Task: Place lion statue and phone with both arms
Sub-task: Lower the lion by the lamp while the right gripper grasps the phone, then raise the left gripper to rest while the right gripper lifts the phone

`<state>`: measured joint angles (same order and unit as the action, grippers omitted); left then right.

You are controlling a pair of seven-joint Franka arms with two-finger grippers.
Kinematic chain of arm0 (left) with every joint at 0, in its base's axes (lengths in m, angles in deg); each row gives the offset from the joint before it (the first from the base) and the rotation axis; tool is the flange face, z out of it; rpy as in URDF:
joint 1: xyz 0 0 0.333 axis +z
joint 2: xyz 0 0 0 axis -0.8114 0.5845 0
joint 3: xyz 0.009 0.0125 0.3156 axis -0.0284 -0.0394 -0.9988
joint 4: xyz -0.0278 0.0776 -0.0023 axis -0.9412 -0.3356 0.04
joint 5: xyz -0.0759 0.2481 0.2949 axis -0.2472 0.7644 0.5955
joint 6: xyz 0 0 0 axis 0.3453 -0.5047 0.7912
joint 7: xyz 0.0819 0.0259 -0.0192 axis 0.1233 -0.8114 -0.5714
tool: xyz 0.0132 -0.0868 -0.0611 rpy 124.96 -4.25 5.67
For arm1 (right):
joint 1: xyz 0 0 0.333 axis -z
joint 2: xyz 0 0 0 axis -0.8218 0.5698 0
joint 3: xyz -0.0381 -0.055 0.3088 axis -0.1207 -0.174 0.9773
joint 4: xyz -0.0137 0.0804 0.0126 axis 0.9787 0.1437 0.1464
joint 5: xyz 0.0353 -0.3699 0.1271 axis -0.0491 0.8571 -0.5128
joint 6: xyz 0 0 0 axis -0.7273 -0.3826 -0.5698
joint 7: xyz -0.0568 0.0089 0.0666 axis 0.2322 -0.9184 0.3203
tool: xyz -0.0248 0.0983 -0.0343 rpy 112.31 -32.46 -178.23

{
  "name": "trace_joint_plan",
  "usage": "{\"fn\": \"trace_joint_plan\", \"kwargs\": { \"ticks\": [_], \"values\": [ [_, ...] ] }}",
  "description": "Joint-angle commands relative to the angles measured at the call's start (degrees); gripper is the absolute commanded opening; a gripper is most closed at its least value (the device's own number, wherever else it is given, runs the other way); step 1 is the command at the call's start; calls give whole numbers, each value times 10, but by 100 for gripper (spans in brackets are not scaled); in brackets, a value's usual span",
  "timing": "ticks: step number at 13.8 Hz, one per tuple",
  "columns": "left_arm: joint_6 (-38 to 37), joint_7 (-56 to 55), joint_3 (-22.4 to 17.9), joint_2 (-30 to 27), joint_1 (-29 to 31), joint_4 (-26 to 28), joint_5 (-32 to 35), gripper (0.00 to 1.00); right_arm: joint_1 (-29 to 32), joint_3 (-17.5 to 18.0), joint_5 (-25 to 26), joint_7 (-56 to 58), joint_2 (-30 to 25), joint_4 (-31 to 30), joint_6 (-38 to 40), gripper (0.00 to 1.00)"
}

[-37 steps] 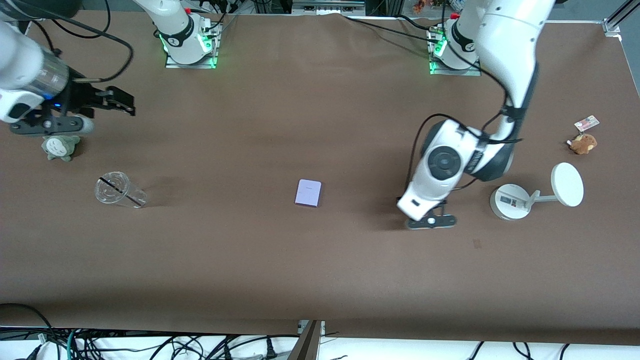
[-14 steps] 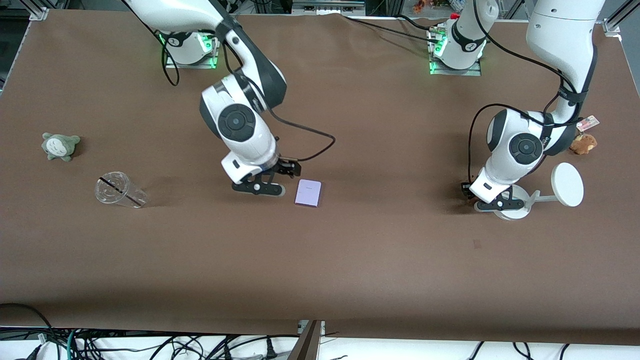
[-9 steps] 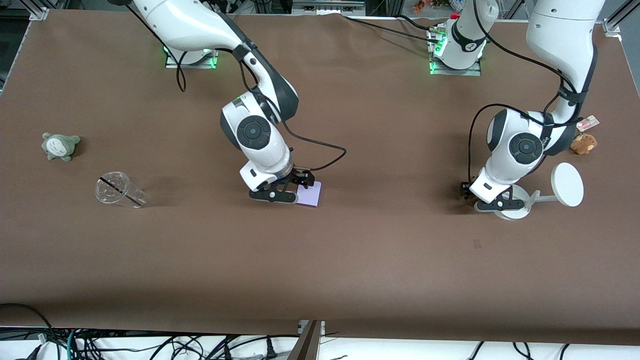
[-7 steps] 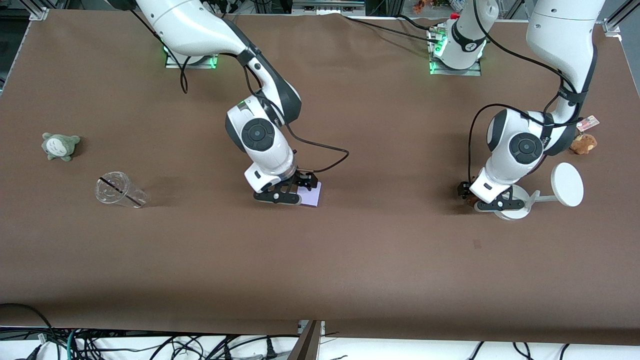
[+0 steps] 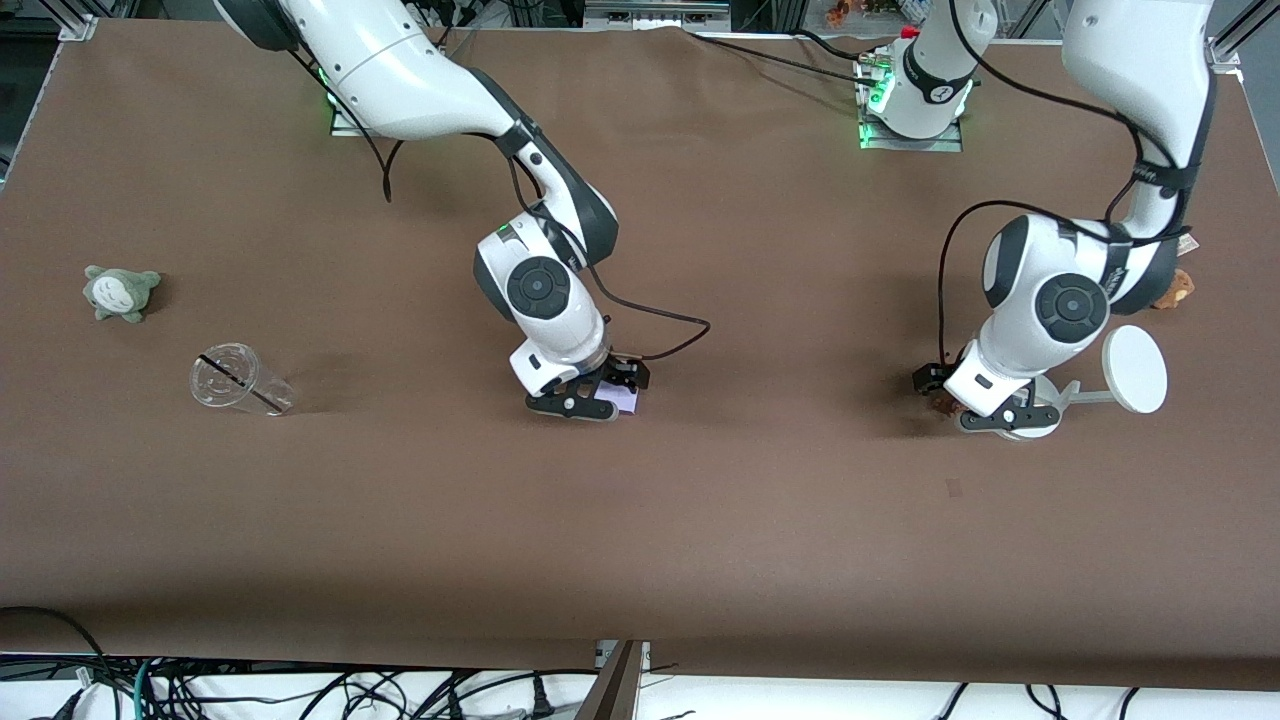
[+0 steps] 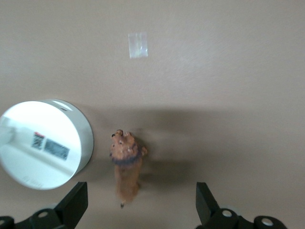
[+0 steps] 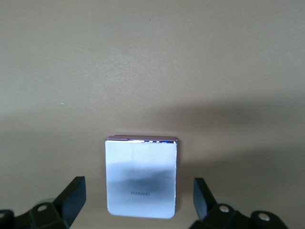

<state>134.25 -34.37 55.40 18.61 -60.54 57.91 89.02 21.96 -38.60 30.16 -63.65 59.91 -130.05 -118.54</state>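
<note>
Between the spread fingers of the left claw (image 6: pixel 138 210) lies the lion (image 6: pixel 127 164), a tiny orange-brown figurine flat on the brown table (image 5: pixel 700 520). Nothing is gripped; the fingers stand wide on either side with clear gaps. Just beside the lion, toward one finger, sits the round white base of a stand (image 6: pixel 43 143).

Under the right claw (image 7: pixel 138 210), also wide open and empty, lies the phone (image 7: pixel 141 176), a flat pale lavender slab with a shiny face. It rests on the table between the fingers, touching neither. From the front camera, the right claw (image 5: pixel 590 395) covers most of the phone (image 5: pixel 627 398), and the left claw (image 5: pixel 985 405) hangs low over the lion (image 5: pixel 942 405).

Judging by looks, the lion is light, hard and narrow, so it may tip or roll; a pinch across its body at the middle seems safest, clear of the thin tail. The phone appears stiff, smooth and probably slippery, and it lies flush with the table. Its two long edges, which face the fingers, look like the best hold.
</note>
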Motion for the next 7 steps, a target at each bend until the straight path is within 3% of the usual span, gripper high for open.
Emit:
{"fn": "trace_joint_plan", "kwargs": {
  "ticks": [1, 4, 7],
  "values": [
    [-101, -1, 6, -31, -3, -64, -10, 100, -8, -8, 6, -19, 23, 22, 1, 100],
    [-176, 1, 4, -77, 6, -122, -19, 100, -9, -8, 8, -20, 33, 23, -16, 100],
    [-192, 5, -2, -118, 24, -130, -24, 100, -23, -13, 9, -36, 50, 38, -29, 100]
  ]
}}
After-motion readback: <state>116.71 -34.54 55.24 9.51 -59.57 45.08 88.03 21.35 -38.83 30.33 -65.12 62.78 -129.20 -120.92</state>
